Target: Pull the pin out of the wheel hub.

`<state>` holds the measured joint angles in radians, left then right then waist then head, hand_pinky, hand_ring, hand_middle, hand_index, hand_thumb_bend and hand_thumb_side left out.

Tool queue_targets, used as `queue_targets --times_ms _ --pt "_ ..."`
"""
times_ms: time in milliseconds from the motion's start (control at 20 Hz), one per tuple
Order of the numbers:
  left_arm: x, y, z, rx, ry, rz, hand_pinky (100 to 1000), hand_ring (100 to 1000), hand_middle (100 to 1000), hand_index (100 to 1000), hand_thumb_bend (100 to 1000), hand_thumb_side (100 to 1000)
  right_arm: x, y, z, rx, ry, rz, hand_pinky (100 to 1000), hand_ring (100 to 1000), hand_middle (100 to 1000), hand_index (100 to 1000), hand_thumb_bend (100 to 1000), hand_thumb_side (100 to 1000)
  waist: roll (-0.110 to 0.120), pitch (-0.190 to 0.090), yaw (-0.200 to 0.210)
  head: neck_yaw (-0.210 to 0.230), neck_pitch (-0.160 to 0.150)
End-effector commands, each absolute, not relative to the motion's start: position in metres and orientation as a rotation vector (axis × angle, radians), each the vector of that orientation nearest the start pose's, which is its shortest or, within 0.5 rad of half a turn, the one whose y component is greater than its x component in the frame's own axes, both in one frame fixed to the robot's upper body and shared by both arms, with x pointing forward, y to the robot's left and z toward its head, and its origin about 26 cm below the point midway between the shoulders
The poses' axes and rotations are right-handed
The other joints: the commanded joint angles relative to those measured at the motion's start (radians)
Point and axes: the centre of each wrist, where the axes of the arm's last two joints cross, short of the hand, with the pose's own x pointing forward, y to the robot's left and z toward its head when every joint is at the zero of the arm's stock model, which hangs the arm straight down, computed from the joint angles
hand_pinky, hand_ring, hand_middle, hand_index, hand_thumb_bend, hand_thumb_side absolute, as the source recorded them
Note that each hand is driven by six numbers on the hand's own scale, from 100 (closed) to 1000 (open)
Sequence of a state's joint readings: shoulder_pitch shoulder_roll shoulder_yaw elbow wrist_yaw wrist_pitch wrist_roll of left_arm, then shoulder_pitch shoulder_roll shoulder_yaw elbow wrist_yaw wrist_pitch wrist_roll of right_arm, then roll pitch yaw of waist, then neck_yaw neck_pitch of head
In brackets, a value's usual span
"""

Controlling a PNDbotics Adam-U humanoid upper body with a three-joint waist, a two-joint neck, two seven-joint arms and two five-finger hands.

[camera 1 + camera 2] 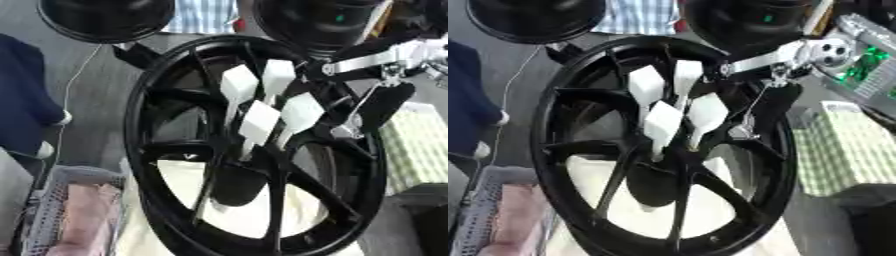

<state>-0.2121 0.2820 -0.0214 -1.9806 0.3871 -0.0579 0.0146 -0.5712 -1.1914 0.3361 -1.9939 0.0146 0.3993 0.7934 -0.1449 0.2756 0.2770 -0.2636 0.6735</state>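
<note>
left eye view: black wheel hub lies roughly flat, filling the frame
pins: four white pins stuck in its centre, long axes roughly vertical, heads up
right hand: right hand reaches in from upper right, just beside the pins; can't tell its fingers
left hand: not showing

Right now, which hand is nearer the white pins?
Right. The right hand reaches in from the upper right and sits just to the right of the pins, over the wheel. The left hand shows in neither view.
</note>
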Motion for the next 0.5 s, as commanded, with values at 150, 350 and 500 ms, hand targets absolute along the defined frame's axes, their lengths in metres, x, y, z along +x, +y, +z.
queue_targets --times_ms 150,350,500 --pt "0.2922 0.2552 0.1754 -0.309 -2.223 -0.108 660 740 606 765 142 752 0.2878 -0.2897 0.3145 -0.439 -1.088 1.637 884 976 866 933 219 106 0.005 -0.010 0.003 0.002 -0.017" --pt "0.2923 0.2548 0.1758 -0.310 -2.225 -0.110 660 740 607 765 141 752 0.2880 -0.2896 0.3130 -0.443 -1.089 1.633 879 967 852 929 216 100 0.005 -0.006 0.006 0.002 -0.018" --pt "0.2925 0.2546 0.1762 -0.311 -2.227 -0.112 660 741 607 766 140 752 0.2882 -0.2893 0.3122 -0.446 -1.092 1.631 876 962 841 924 215 100 0.006 -0.004 0.007 0.002 -0.018"
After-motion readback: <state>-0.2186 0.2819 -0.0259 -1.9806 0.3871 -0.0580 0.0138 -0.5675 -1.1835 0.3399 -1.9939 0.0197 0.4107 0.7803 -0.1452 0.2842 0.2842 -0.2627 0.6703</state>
